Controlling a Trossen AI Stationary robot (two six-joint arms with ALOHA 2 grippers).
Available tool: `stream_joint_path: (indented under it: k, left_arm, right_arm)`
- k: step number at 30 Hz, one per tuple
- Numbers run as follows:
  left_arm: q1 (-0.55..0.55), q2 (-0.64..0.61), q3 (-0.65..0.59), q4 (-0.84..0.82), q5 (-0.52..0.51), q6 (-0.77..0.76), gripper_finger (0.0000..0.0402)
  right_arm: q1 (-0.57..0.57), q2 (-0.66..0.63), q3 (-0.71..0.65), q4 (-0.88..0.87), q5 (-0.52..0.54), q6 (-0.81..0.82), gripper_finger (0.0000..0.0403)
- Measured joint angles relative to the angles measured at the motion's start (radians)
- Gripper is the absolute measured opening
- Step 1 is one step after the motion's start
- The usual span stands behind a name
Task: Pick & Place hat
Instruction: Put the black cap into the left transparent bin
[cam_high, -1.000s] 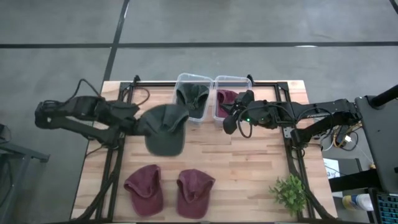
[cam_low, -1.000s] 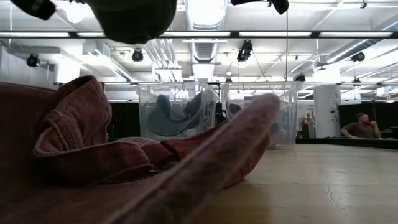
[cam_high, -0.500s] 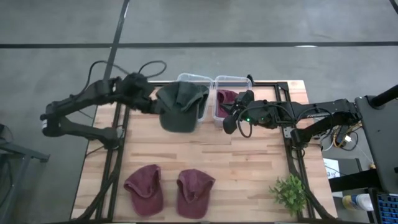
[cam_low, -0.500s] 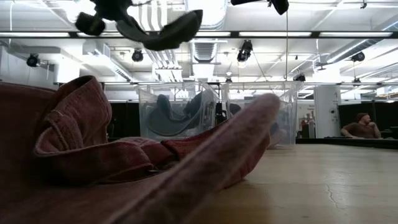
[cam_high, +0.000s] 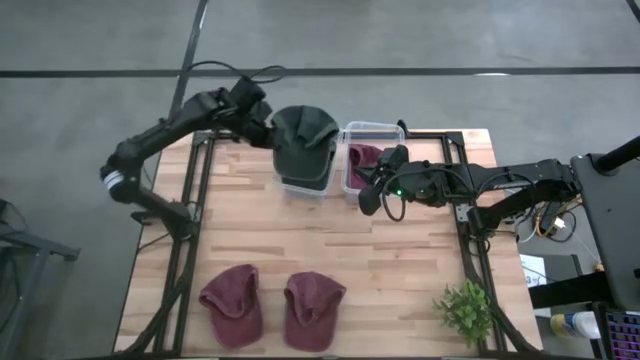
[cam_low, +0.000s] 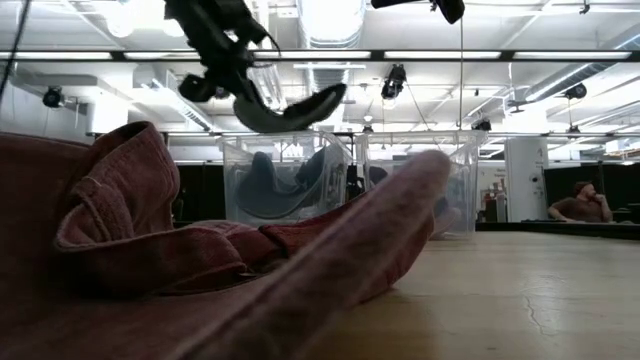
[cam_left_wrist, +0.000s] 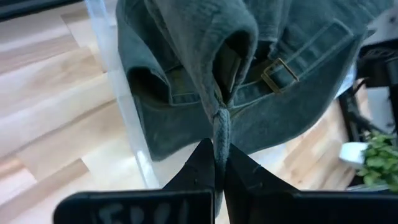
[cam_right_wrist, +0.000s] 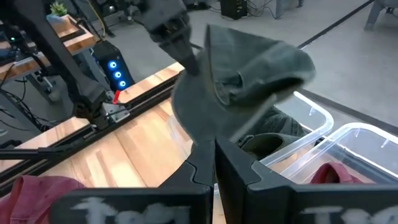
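- Left gripper (cam_high: 262, 124) is seen pinching the dark green hat (cam_high: 305, 142) by a fold of fabric at its edge; in the left wrist view the fingers (cam_left_wrist: 200, 168) are pressed together on that fold (cam_left_wrist: 219, 118).
- The green hat is held in the air above the left clear bin (cam_high: 300, 190), at the far side of the table (cam_high: 330, 240); its brim is turned toward the near side of the table, and its long axis runs from far to near.
- In the low view the hat (cam_low: 290, 108) hangs tilted, the brim end lifted toward the right of that picture, clear of the bin's rim (cam_low: 285, 140).
- Another dark green hat (cam_low: 270, 185) is seen lying inside that bin.
- The left arm is stretched from the table's left edge toward the far side, its forearm angled up to the wrist beside the bin.
- Right gripper (cam_high: 372, 192) is held just beside the right clear bin (cam_high: 372, 130), which holds a maroon hat (cam_high: 362, 158); its fingers (cam_right_wrist: 199, 163) are closed together with nothing between them.
- Two maroon hats (cam_high: 232, 302) (cam_high: 312, 308) lie side by side near the table's front edge.
- A small green plant (cam_high: 464, 308) stands at the near right corner.
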Motion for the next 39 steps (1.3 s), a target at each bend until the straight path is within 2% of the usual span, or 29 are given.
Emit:
stream_joint_path:
  k: [9,18,30,39]
  left_arm:
    - [0.001,0.179,0.109,-0.108,-0.011,0.125,0.0007]
    - [0.001,0.254,0.123,-0.140,-0.014,0.148,0.0010]
    - [0.001,0.249,0.127,-0.141,-0.035,0.110,0.0036]
    - [0.001,0.212,0.190,-0.162,-0.044,0.117,0.0066]
  right_arm:
    - [0.000,0.000,0.000,0.000,0.000,0.000,0.0008]
    - [0.000,0.000,0.000,0.000,0.000,0.000,0.0008]
    - [0.000,0.000,0.000,-0.001,0.000,-0.004,0.0008]
    - [0.000,0.000,0.000,-0.001,0.000,-0.003,0.0008]
